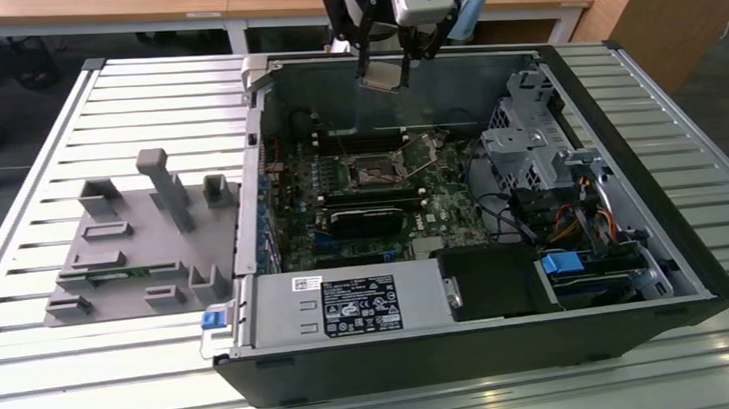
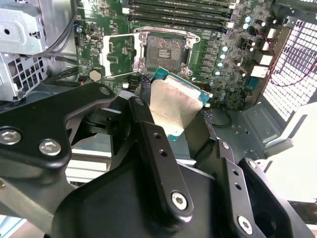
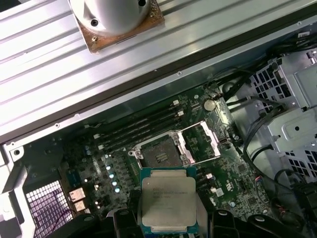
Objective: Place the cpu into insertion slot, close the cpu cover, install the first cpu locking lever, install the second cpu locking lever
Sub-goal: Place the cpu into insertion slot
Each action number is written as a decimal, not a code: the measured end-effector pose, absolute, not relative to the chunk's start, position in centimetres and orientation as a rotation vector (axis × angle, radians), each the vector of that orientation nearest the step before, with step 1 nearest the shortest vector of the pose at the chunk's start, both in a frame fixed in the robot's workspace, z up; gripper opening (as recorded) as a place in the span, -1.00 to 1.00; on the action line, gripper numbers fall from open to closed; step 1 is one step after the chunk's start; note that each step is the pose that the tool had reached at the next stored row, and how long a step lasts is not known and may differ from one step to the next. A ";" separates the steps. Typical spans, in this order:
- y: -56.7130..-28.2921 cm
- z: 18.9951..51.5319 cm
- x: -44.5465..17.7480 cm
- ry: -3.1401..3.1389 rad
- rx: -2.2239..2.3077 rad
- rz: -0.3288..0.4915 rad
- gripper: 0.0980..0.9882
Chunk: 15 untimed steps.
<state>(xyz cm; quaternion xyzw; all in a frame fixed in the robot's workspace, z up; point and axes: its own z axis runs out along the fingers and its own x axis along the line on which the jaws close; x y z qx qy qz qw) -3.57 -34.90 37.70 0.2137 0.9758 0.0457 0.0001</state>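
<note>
One step of four is in hand, the first: placing the cpu (image 3: 167, 201). The gripper (image 1: 385, 76) is clamped on the chip by two opposite edges, its fingers (image 2: 148, 134) drawn in to the chip's width, with the dull metal top showing in both wrist views. In the exterior view I read it as hanging above the open computer case (image 1: 663, 244), near the far wall, not yet down at board level.

The insertion slot (image 3: 158, 153) lies bare on the green motherboard (image 3: 94, 163), dark centre exposed, nothing seated in it. The cpu cover (image 3: 203, 141) is swung open and rests just beside the socket, so the way in looks free. Closing the cover and setting both levers are not begun. I cannot pick out the levers with confidence; thin wire shapes by the frame may be them.

In the first wrist view the chip is apart from the socket and offset from it, with its edges visibly turned from the line of the rim.

My judgement is that seating calls for the chip centred over the socket, level, corners matched, and set down without side force. A skewed drop could harm the contacts. One risk: the open cover's edge lies close to the way down.
</note>
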 end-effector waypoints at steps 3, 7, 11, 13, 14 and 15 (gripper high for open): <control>-34.9 37.7 -3.6 3.061 0.688 0.144 -0.04; -34.9 37.7 -3.6 3.056 0.710 0.144 -0.04; -34.9 37.7 -3.6 3.050 0.732 0.144 -0.04; -34.9 37.7 -3.6 3.047 0.742 0.144 -0.04; -34.9 37.7 -3.6 3.045 0.748 0.144 -0.04; -34.9 37.7 -3.6 3.044 0.753 0.143 -0.04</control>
